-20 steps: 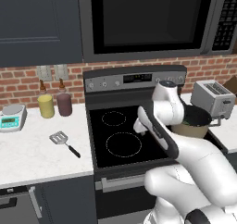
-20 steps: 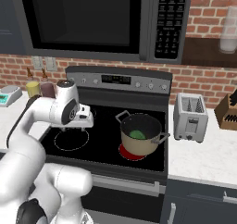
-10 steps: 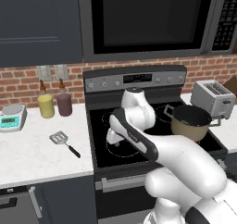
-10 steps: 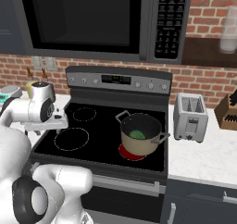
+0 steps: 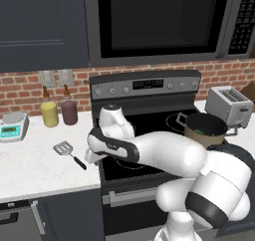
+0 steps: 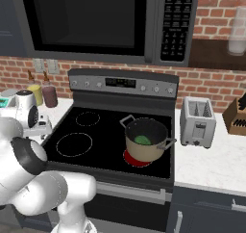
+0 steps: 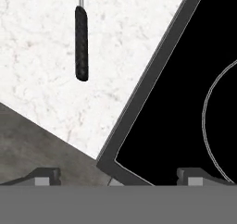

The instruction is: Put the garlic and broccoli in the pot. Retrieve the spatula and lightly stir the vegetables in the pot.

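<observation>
hovering over stove's [image 5: 149,130] front-left corner, end effector [image 7: 118,174] wide (empty); spatula [image 5: 69,153] on counter [image 5: 30,160] nearby.

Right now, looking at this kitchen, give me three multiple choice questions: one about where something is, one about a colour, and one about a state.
1. Where does the spatula lie?
A. On the white counter left of the stove
B. Inside the pot
C. On top of the toaster

2. What colour is the thing visible inside the pot?
A. Red
B. Green
C. Blue

3. How does the gripper stand?
A. Shut on the spatula
B. Shut on the pot's handle
C. Open, holding nothing

Answers:
1 A, it rests on the marble beside the cooktop.
2 B, a green floret shows in the dark interior.
3 C, the hand view shows both tips wide apart over the counter edge.
</observation>
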Robot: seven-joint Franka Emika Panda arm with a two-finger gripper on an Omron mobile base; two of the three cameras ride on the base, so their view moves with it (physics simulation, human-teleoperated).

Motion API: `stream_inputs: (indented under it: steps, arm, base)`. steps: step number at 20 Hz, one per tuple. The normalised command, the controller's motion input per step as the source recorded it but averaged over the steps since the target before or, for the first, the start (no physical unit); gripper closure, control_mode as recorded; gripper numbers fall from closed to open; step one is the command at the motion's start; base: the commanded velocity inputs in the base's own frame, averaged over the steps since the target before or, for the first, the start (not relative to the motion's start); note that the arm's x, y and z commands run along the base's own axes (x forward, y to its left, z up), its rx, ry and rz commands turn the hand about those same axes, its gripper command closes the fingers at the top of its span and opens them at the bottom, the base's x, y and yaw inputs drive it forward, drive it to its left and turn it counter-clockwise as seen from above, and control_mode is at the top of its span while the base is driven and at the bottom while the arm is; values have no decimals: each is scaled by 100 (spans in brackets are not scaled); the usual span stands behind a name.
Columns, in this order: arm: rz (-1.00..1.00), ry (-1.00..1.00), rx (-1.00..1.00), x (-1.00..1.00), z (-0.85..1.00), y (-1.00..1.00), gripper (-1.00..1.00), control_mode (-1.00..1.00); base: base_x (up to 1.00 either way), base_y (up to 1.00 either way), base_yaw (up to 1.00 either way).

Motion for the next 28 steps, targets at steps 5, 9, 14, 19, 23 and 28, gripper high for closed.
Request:
stream_inputs:
  steps: [5, 9, 14, 19, 23, 28]
  arm:
    - [0, 0, 0, 0, -2, 9, -100, -100]
    - [0, 0, 0, 3, -5, 12, -100, -100]
    - [0, -6, 1, 13, -24, 30, -100, -100]
    - [0, -3, 0, 9, -17, 29, -100, -100]
    - [0, 0, 0, 15, -12, 13, -100, -100]
    - [0, 0, 0, 18, -19, 6, -100, -100]
  base:
    - [0, 0, 0]
    - [0, 0, 0]
    - [0, 0, 0]
    - [0, 0, 0]
    - [0, 0, 0]
    - [0, 0, 0]
